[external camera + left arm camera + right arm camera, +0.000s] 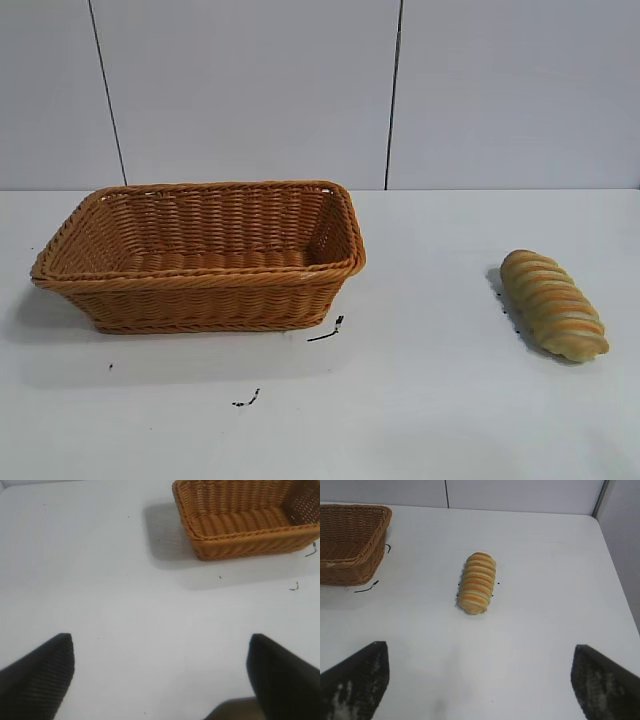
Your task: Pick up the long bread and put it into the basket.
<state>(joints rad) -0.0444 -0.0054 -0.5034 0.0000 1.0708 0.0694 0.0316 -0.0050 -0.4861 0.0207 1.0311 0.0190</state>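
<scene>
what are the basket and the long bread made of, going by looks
The basket: woven wicker or a plastic lookalike, orange-brown, slightly glossy strands, braided rim. The long bread: looks baked, matte tan crust with pale and orange-brown crosswise ridges; its very even stripes may mean a fake loaf.

Long bread (553,304): tan-golden loaf banded crosswise in pale beige and orange-brown, ends rounded, lying flat on the white table (420,400), well apart from the basket (200,262), off its short end, set at an angle to it. Basket: large, rectangular, orange-brown wicker, sides flared, rim braided, upright and holding nothing. Loaf seen at full length from the right wrist (477,582), basket end off to the left.
</scene>
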